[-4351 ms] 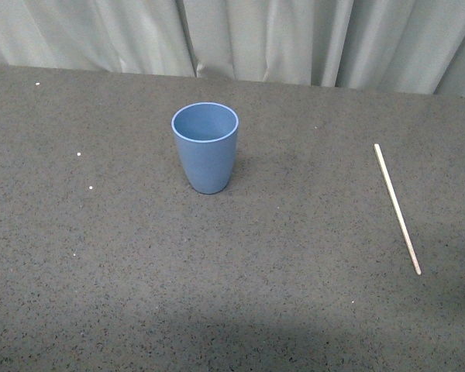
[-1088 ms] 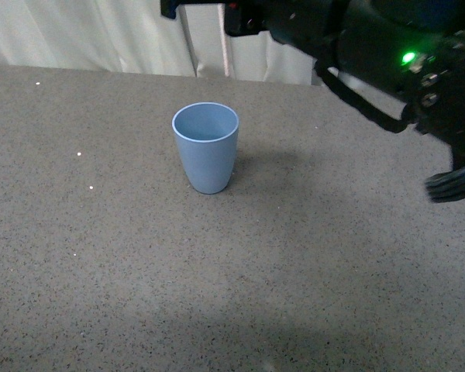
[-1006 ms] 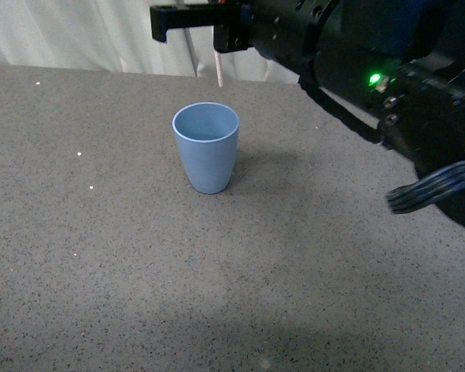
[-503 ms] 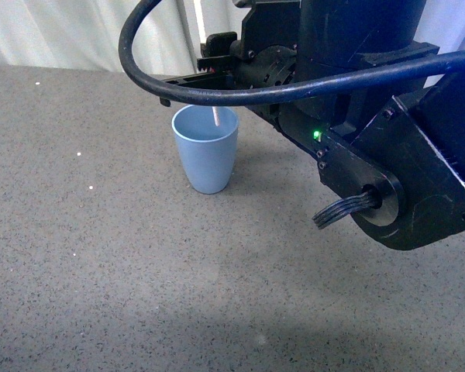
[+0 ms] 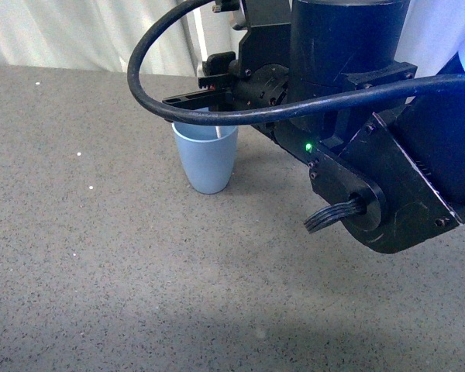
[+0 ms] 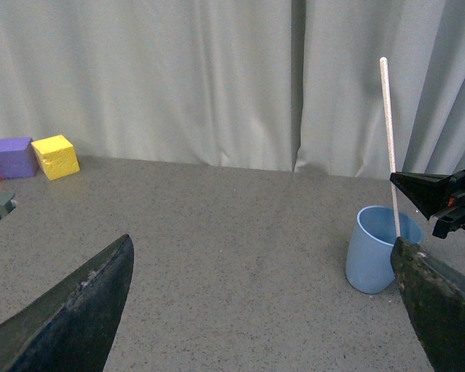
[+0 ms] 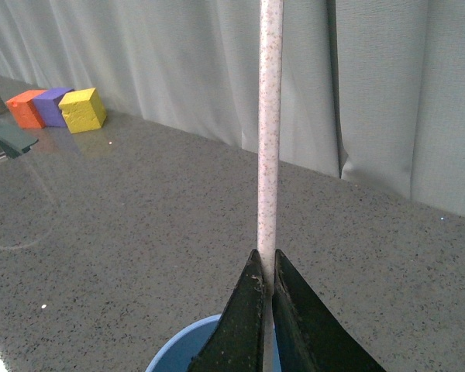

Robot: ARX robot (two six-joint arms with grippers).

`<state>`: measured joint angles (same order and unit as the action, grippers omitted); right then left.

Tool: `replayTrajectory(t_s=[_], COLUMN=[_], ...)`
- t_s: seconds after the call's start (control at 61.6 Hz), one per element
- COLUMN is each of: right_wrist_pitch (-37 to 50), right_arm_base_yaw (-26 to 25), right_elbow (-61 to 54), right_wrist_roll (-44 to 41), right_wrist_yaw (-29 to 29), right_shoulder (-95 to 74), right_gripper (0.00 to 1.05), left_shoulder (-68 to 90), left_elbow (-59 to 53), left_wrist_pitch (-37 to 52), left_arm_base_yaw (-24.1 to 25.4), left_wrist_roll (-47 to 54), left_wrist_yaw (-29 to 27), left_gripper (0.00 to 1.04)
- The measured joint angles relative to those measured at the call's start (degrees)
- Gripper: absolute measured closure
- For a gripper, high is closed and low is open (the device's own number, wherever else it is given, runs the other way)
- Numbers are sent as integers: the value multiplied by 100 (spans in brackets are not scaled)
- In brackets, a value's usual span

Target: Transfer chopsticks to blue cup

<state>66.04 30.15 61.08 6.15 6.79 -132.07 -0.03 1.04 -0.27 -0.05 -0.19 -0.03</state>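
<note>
Here, the right arm reaches over the bench (image 5: 101, 232), its hand (image 7: 266, 275) pinching one stick (image 6: 387, 139) upright, lower end inside the one blue cup (image 6: 370, 263). The left hand (image 6: 262, 242) gapes empty. Three blocks (image 6: 23, 156) sit far off.

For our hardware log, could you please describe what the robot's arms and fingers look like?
The right arm is black, with bulky angular housings, a thick looping black cable, a ribbed cable bundle and a small green light. Its fingers are black and taper to points. The left fingers are dark, broad wedges.
</note>
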Motion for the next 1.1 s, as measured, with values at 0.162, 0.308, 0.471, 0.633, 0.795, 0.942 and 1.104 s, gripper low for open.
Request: replayTrajectory(t_s=[0.162, 0.308, 0.471, 0.633, 0.795, 0.942, 1.104], right_wrist_pitch=[-107, -107, -59, 136, 260, 772, 1202], right_arm_base_yaw=[-28, -31, -33, -50, -107, -103, -588], right_elbow=[-11, -50, -186, -531, -1003, -1464, -2859], right_wrist_roll=[-11, -39, -39, 9, -61, -354, -553], right_wrist_yaw=[39, 42, 33, -129, -400, -2120, -3032], right_shoulder=[-31, -44, -15, 264, 804, 1130, 2153], right_gripper=[104, 82, 55, 27, 8, 22, 51], left_shoulder=[0, 0, 0, 0, 0, 0, 4], left_elbow=[0, 0, 0, 0, 0, 0, 0], left_wrist_pitch=[0, 0, 0, 0, 0, 0, 0], left_arm_base_yaw=[0, 0, 0, 0, 0, 0, 0], left_wrist_roll=[0, 0, 0, 0, 0, 0, -2], left_wrist_yaw=[0, 0, 0, 2, 0, 9, -4], left_gripper=[7, 7, 7, 7, 7, 7, 7])
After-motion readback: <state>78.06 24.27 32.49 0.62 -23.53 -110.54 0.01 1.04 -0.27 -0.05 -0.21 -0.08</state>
